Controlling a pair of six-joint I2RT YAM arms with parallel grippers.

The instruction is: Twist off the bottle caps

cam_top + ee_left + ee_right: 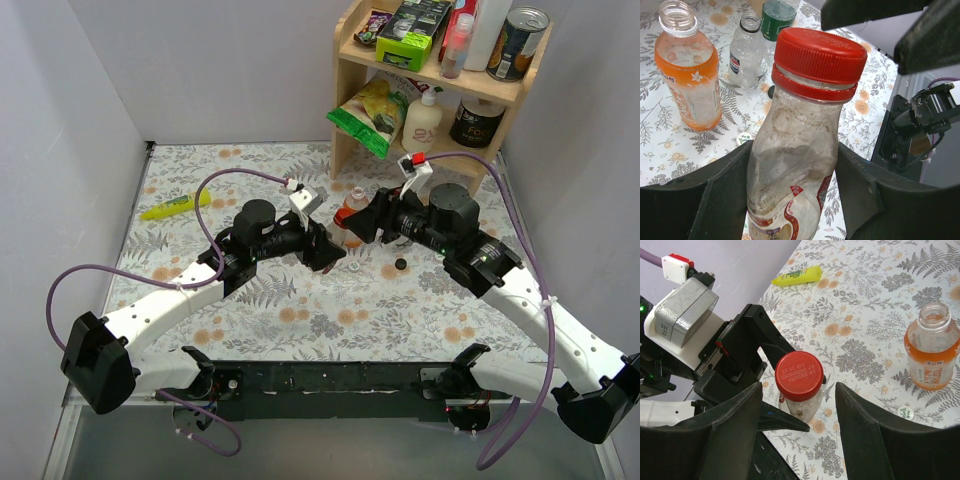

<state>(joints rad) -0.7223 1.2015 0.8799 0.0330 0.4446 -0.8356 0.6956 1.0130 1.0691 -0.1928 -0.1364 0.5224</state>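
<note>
My left gripper is shut on the reddish-labelled bottle and holds it upright; its red cap is on. In the right wrist view the red cap sits between the fingers of my right gripper, which is open and apart from it. The orange bottle, the dark-blue-labelled bottle and the green-labelled bottle stand behind; the first two have no caps. A whitish cap and a black cap lie on the table. In the top view both grippers meet mid-table.
A wooden shelf with tins, packets and a white pump bottle stands at the back right. A yellow tube lies at the far left. Grey walls close the table on three sides.
</note>
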